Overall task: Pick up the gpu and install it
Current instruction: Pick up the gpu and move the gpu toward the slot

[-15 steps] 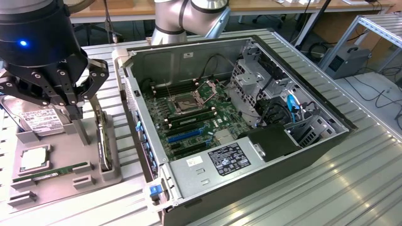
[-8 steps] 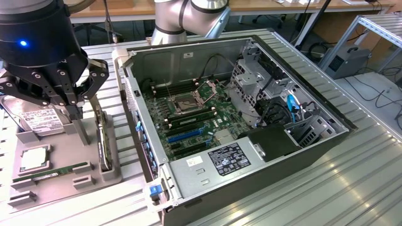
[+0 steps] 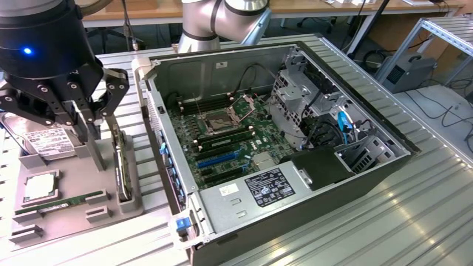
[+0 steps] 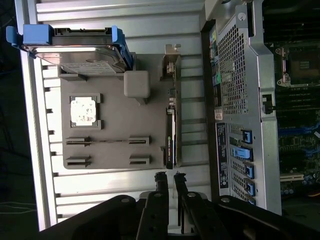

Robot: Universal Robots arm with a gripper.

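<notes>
The gpu (image 3: pixel 124 169) stands on its long edge in a slot at the side of the grey parts tray (image 3: pixel 70 221) nearest the computer case. In the wrist view the gpu (image 4: pixel 170 137) is a thin black strip with its silver bracket at the far end. My gripper (image 3: pixel 96 124) hangs above the tray, over the gpu and clear of it. Its fingertips (image 4: pixel 170 176) stand a little apart, open, with nothing between them, and the gap lines up with the card's near end.
The tray also holds a hard drive (image 4: pixel 75 50) in a blue caddy, a CPU (image 4: pixel 84 110) and a RAM stick (image 4: pixel 107 141). The open computer case (image 3: pixel 355 183) lies beside the tray, motherboard (image 3: pixel 221 138) and blue slot (image 3: pixel 218 159) exposed. The table is ribbed metal.
</notes>
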